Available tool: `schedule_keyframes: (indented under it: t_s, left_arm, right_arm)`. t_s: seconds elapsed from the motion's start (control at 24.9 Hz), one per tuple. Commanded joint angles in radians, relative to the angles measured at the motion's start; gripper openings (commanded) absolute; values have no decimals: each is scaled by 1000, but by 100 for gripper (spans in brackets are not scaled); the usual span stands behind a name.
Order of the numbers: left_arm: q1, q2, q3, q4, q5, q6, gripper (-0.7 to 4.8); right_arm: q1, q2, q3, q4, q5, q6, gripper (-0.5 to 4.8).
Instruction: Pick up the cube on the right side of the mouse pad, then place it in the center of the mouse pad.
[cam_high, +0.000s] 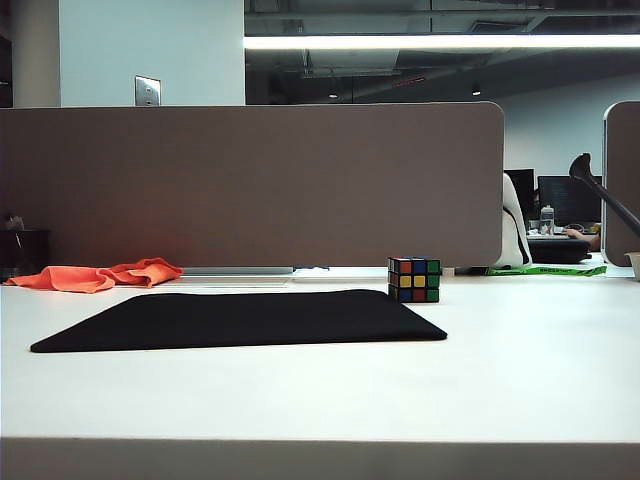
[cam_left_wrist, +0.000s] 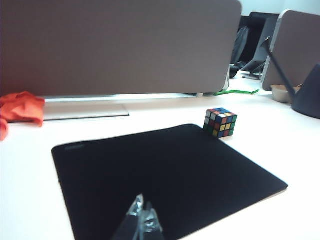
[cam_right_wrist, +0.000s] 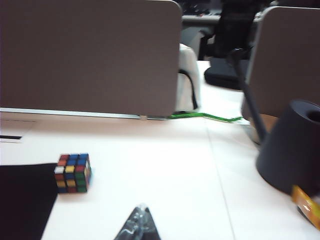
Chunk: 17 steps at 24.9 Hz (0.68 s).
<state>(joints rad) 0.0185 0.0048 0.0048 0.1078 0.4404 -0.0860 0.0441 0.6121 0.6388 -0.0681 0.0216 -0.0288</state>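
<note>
Nearest to us, the right pincer (cam_right_wrist: 139, 222) hangs high over bare white table (cam_right_wrist: 165, 170), its clear fingertips pressed together and holding nothing. The left pincer (cam_left_wrist: 142, 225) sits above the near edge of the mouse pad (cam_left_wrist: 160, 180), tips also pinched together, empty. Neither arm shows in the exterior view.

A little further out, there's the prize: the cube (cam_right_wrist: 73, 173) stands square on the table just off the right edge of the mouse pad, towards its far corner. From the exterior view the cube (cam_high: 414, 279) looks to be touching or nearly touching the pad (cam_high: 240, 318); I can't tell which. The pad's centre is bare and waiting.

So the job at hand, as I read it, is the approach. The right pincer is the natural one for this, and it needs to spread its tips wider than the cube before it arrives. Best to come down from above with the tips straddling two opposite flat faces, not the corners, so the cube doesn't twist. Watch the pad's edge: a fingertip catching it could drag the mat.

Further back, an orange cloth (cam_high: 98, 275) lies well clear on the left, a dark cup-like holder (cam_right_wrist: 292, 150) stands off to the right, and the grey divider (cam_high: 250, 185) closes the scene.
</note>
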Motion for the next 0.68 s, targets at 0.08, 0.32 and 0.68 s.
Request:
schedule_keyframes:
  t_s: [0.08, 0.32, 0.68]
  left_arm:
    - [1, 0, 5, 113, 6, 39, -6]
    - [1, 0, 4, 125, -2, 53, -6]
    - [1, 0, 4, 72, 10, 51, -6]
  right_arm:
    - [26, 245, 197, -3, -13, -1, -1]
    - [110, 638, 496, -11, -12, -2, -1]
    - [207, 1076, 800, -101, 58, -2, 28]
